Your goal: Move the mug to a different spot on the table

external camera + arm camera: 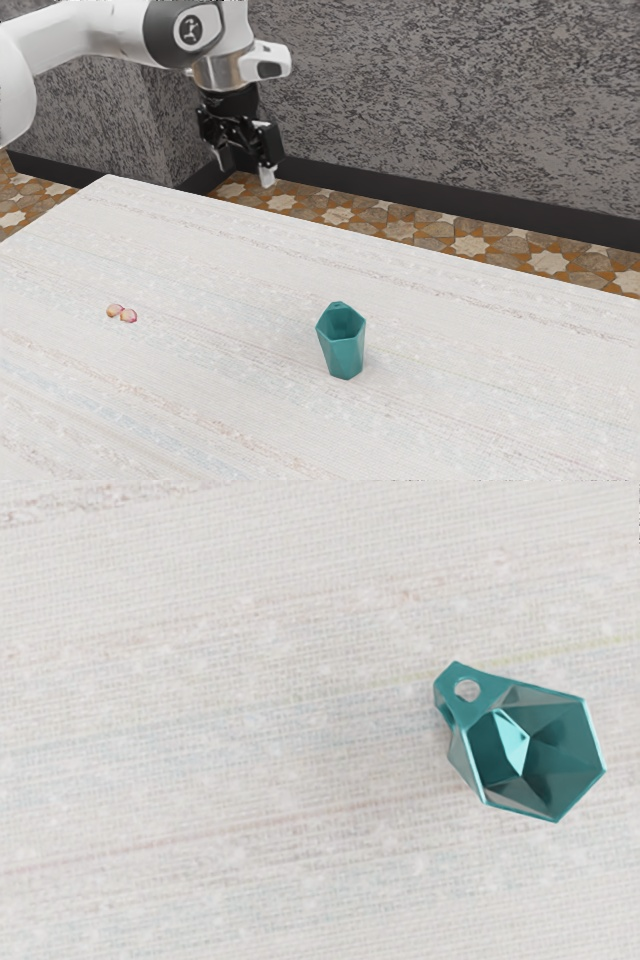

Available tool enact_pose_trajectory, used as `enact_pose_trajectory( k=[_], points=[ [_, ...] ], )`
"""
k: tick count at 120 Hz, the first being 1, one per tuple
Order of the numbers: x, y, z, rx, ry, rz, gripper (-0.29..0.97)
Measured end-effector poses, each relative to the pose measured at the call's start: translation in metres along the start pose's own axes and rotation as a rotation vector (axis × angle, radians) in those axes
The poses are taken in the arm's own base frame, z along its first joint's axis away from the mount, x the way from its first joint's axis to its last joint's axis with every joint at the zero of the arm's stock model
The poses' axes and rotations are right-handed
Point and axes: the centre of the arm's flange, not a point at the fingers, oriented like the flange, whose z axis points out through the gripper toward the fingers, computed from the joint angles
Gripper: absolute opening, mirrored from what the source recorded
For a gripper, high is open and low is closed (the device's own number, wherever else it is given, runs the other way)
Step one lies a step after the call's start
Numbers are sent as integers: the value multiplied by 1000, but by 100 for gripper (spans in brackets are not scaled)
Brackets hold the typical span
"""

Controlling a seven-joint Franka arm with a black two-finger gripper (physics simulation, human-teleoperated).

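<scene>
Well apart, mug point(341, 340) and claw point(243, 167).

my arm point(90, 35) is glossy white with rounded shells. a dark grey joint cap point(190, 28) bears a white mark. above my black tool point(243, 166) sit a silver ring point(222, 72) and a white block point(268, 62); one fingertip point(267, 178) is pale.

No readable text; one dark emblem point(190, 27) — on the arm's joint point(228, 30)
</scene>
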Motion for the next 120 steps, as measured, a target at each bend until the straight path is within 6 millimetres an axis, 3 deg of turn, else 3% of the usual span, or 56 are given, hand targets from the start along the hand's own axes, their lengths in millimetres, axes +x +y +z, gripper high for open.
enact_pose_trajectory(
  k=[16, 41, 53, 63, 94, 120],
  points=[
    [7, 7, 27, -4, -21, 18, 68],
    [83, 35, 136, -21, -63, -61, 68],
    [99, 44, 190, -55, -105, -154, 68],
    [105, 47, 223, -73, -124, -226, 68],
    [107, 48, 281, -117, -163, -470, 68],
    [108, 53, 294, -140, -184, -655, 68]
  ],
)
